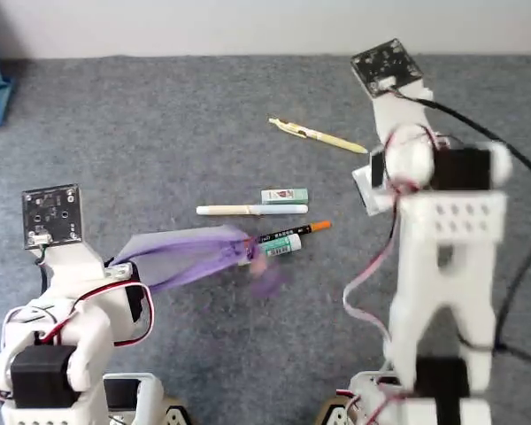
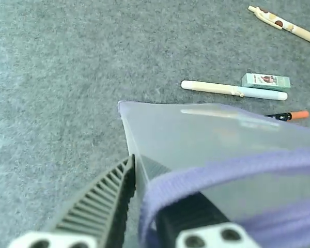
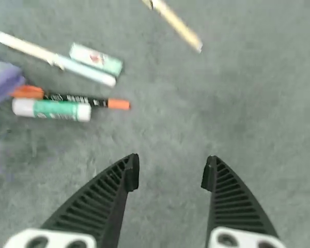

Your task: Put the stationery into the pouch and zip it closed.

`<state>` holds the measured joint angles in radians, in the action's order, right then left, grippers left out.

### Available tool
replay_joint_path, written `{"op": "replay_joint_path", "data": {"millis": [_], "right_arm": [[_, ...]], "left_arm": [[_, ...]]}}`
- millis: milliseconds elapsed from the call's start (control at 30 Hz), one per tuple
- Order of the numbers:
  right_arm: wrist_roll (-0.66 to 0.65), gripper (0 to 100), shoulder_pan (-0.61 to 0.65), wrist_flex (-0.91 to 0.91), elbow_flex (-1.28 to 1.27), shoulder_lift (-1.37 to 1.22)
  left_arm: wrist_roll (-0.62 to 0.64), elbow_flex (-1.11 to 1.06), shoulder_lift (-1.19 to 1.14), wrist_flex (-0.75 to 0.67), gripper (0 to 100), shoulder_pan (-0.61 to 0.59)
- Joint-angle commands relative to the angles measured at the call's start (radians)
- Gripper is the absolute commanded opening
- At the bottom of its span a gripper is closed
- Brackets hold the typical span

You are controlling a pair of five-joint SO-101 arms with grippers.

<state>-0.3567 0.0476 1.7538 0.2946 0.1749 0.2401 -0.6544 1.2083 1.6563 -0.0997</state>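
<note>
Lilac see-through plastic: pouch (image 2: 217, 139), one edge clamped between left jaws, nearest the arm bases, far end slanting out toward the stationery. Cannot tell whether mouth is open or which way it faces; zip not made out. Grip sits on thin film near a corner. Likely to slip or twist under any push. Result: pouch held up off grey tabletop (image 1: 159, 124).

Just past pouch end: green-and-white marker (image 1: 281, 248) and black pen with orange cap (image 1: 294, 232), side by side, marker close against the pouch tip. Risk: nudging these with any sweep of the pouch, round bodies rolling off across the nap.

Beyond: white pen (image 1: 252, 210), mint eraser (image 1: 284, 195) just beside it. All four outside the pouch.

Right jaws apart, empty, hovering over bare tabletop beside that cluster. Risk: closing on two items at once, marker and black pen lying so close together. Or pinching off-centre, with the item swinging and missing the mouth.

Farthest: yellow pen (image 1: 319, 135), alone, well apart from the rest. Long reach. Easily left out before zipping.
</note>
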Motion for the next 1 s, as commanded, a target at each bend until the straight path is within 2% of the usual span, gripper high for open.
{"op": "replay_joint_path", "data": {"millis": [0,200,267,433,533,633,833,967], "right_arm": [[0.005,19.1,-0.010,-0.041,0.040,-0.128],[-0.023,19.3,0.045,-0.243,0.040,-0.266],[-0.060,19.4,0.102,-0.263,0.040,-0.298],[-0.169,20.6,0.216,-0.269,0.040,-0.387],[-0.239,29.7,0.249,-0.269,0.040,-0.435],[-0.275,34.4,0.272,-0.277,0.041,-0.475],[-0.394,34.4,0.305,-0.384,0.041,-0.576],[-0.423,34.4,0.328,-0.464,0.041,-0.650]], "left_arm": [[0.018,0.051,-0.008,0.005,3,-0.005],[0.020,0.051,-0.008,0.003,5,-0.005],[0.034,0.051,-0.008,0.003,5,-0.015],[0.058,0.053,-0.008,0.005,4,-0.129],[0.058,0.058,-0.008,0.009,4,-0.176],[0.058,0.059,-0.008,0.018,4,-0.186],[0.060,0.059,-0.008,0.020,4,-0.186],[0.061,0.056,-0.008,0.020,4,-0.186]]}}
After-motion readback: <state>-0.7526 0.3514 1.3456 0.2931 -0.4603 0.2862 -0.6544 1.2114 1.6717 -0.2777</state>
